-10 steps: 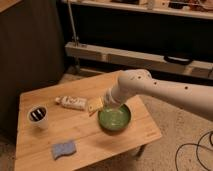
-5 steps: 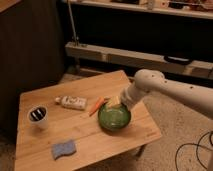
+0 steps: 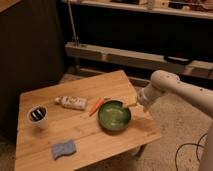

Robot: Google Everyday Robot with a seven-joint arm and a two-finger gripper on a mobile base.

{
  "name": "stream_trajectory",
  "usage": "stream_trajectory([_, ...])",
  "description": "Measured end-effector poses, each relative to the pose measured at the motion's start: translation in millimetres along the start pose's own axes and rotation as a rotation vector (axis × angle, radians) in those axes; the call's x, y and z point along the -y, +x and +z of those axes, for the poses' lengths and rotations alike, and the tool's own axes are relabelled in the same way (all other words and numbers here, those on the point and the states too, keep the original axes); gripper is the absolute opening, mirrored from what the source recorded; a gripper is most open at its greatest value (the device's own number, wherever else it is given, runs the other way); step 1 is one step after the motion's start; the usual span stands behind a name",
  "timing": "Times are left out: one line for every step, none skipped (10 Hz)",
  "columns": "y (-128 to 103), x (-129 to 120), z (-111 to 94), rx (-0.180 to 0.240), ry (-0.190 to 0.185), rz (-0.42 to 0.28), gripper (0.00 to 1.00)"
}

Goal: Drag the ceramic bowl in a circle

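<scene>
A low wooden table [image 3: 60,132] stands on a speckled floor [image 3: 175,125], with a dark cabinet [image 3: 27,45] far left and a long metal shelf rail [image 3: 135,57] behind. The ceramic bowl [image 3: 114,116] sits right of the table's middle, near the right edge. The gripper [image 3: 133,104] is at the bowl's right rim; whether it grasps the rim cannot be told. An orange carrot [image 3: 96,106] lies just left of the bowl, beside a white bottle [image 3: 71,102] on its side. A white cup [image 3: 38,116] stands at the left, and a blue sponge [image 3: 64,149] lies near the front edge.
</scene>
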Motion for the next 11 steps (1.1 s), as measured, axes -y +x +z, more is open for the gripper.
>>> stream_trajectory([6.7,0.0,7.4,-0.023,-0.091,0.002,0.8])
stream_trajectory([9.7,-3.8,12.8,-0.038,-0.17,-0.002,0.8])
stream_trajectory([12.5,-7.0,20.3,-0.057,-0.206,-0.006,0.76])
stream_trajectory([16.6,-8.5,26.8,-0.075,-0.188,-0.011,0.66])
stream_trajectory([16.8,-10.0,29.7,-0.079,-0.153,-0.014,0.58])
stream_trajectory([16.2,-14.6,35.0,-0.09,-0.108,-0.023,0.46])
stream_trajectory([16.1,-15.0,37.0,-0.095,-0.083,-0.025,0.41])
stream_trajectory([16.4,-15.6,39.2,-0.101,-0.069,-0.025,0.41])
stream_trajectory([14.7,-19.6,44.5,-0.109,-0.061,-0.03,0.41])
stream_trajectory([13.7,-21.9,49.8,-0.116,-0.06,-0.031,0.41])
stream_trajectory([13.4,-23.1,56.7,-0.126,-0.06,-0.029,0.41])
